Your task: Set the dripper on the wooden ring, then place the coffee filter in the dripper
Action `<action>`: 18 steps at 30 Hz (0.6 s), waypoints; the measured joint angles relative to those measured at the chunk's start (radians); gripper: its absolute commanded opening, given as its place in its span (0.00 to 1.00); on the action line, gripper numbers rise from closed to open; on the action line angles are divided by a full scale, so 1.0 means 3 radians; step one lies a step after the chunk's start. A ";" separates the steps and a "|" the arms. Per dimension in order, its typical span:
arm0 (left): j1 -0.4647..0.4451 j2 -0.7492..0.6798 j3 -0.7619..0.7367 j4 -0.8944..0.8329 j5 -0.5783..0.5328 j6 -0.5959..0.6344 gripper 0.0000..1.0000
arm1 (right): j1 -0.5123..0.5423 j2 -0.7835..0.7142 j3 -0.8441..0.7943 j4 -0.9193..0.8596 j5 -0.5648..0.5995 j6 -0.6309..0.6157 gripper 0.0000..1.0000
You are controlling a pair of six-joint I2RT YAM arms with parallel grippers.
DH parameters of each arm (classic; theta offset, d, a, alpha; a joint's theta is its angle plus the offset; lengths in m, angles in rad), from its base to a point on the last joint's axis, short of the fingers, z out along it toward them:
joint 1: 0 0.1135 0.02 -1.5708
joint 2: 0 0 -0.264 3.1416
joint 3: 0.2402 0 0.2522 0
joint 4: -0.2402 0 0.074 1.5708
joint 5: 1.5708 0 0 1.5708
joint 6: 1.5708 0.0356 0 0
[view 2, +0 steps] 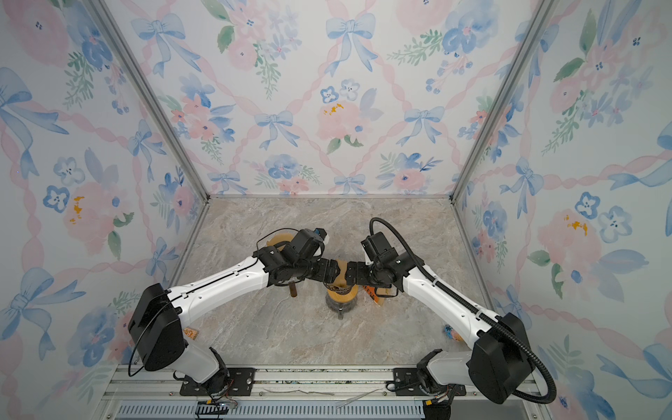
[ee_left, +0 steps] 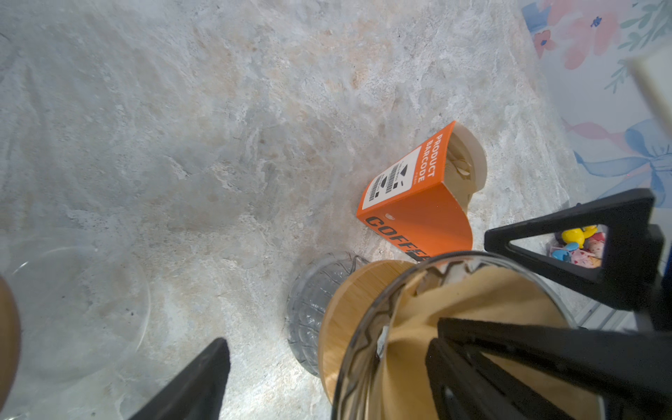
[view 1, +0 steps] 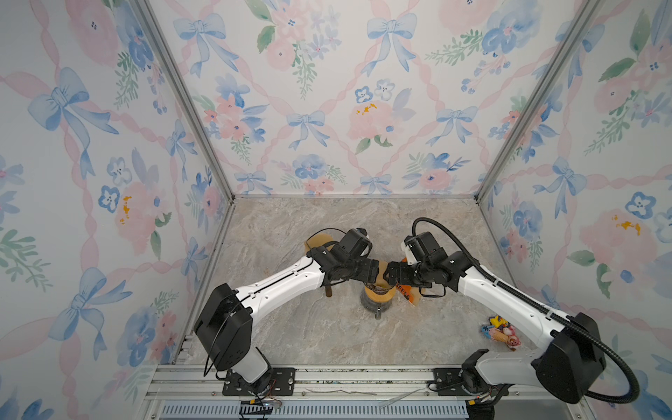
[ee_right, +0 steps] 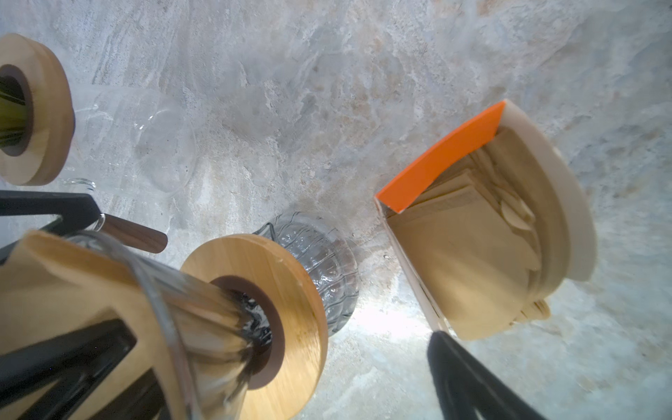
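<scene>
The glass dripper [view 1: 377, 293] with its wooden collar [ee_right: 291, 291] stands on a ribbed glass carafe [ee_left: 309, 309] at mid-table. A brown paper coffee filter [ee_left: 472, 305] lies inside the cone, and its edge [ee_right: 43, 276] rises past the glass rim. My left gripper [ee_left: 327, 338] is open and straddles the rim: one finger [ee_left: 527, 356] is inside the filter, the other is outside over the table. My right gripper [ee_right: 283, 334] is open too, with one finger [ee_right: 72, 363] in the cone and the other by the filter box. In both top views the two grippers [view 1: 376, 272] [view 2: 348, 272] meet above the dripper.
An orange coffee-filter box [ee_left: 418, 214] [ee_right: 447, 160] lies open just right of the carafe with several folded filters [ee_right: 465, 254]. A second wooden-collared glass piece [ee_right: 36, 109] and a glass vessel with a dark handle [ee_right: 134, 236] sit to the left. Small toys [view 1: 502, 331] lie at the right.
</scene>
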 measured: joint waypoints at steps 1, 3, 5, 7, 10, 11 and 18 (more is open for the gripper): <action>0.0005 0.0000 0.0001 0.0000 0.0001 0.0009 0.87 | 0.0000 0.0000 -0.0003 0.0000 0.0001 0.0000 0.97; 0.0011 0.0001 0.0014 -0.0001 0.0009 0.0023 0.87 | 0.0000 0.0000 -0.0009 0.0000 0.0003 0.0000 0.97; 0.0011 0.0022 0.0053 -0.0001 0.0009 0.0032 0.87 | 0.0000 0.0000 -0.0010 0.0000 0.0001 0.0000 0.97; 0.0013 0.0056 0.0099 0.0003 0.0009 0.0034 0.87 | 0.0000 0.0000 -0.0010 0.0000 0.0006 0.0000 0.97; 0.0013 0.0071 0.0108 0.0000 0.0008 0.0036 0.87 | 0.0000 0.0000 -0.0010 -0.0001 0.0038 -0.0001 0.97; 0.0013 0.0071 0.0108 0.0000 0.0006 0.0037 0.87 | -0.0001 0.0000 -0.0010 -0.0001 0.0047 -0.0001 0.97; 0.0042 0.0069 0.0006 0.0001 -0.0018 0.0058 0.87 | -0.0004 0.0000 -0.0036 -0.0003 0.0090 0.0001 0.97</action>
